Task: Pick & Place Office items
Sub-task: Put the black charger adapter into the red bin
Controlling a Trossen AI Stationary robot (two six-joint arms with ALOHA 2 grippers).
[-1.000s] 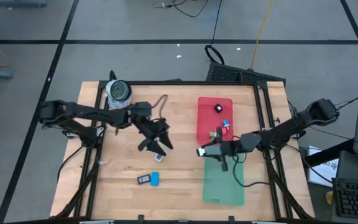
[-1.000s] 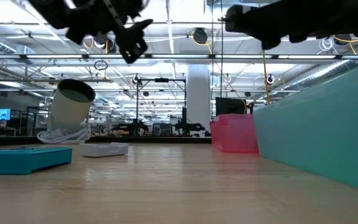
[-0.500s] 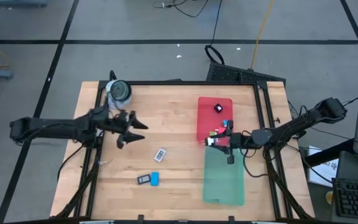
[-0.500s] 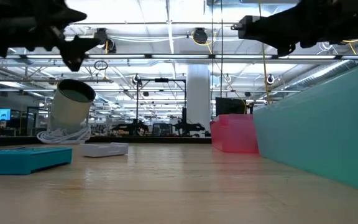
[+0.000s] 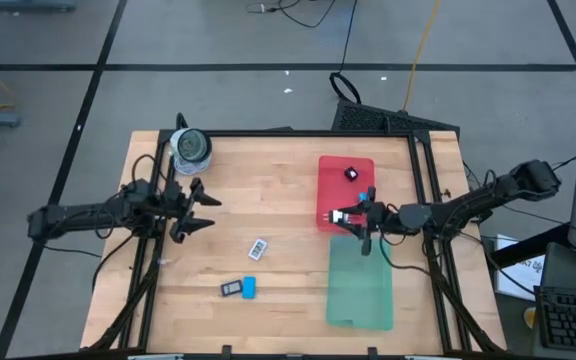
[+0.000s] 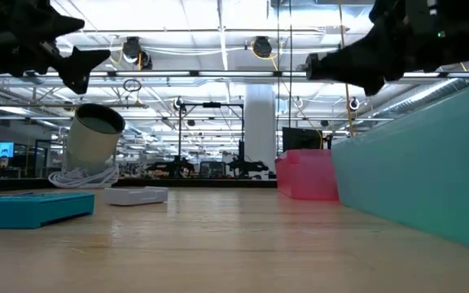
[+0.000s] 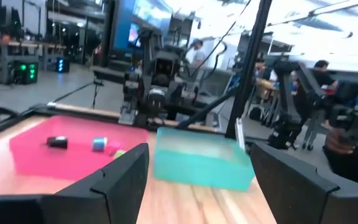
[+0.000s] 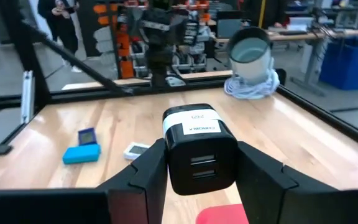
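Right end effector (image 5: 353, 217) is clamped on a dark block (image 8: 199, 149) with a white label (label face up in the right wrist view), held above the near edge of the red tray (image 5: 330, 195), right of centre in the high view. Left end effector (image 5: 196, 209) hangs over the worktop (image 5: 288, 250) at left of centre, fingers spread, holding nothing. A white tag (image 5: 258, 248) lies at centre; a blue bar (image 5: 249, 288) and a small dark piece (image 5: 231, 289) lie lower centre. Small items sit in the red tray, beside the green tray (image 5: 359, 290).
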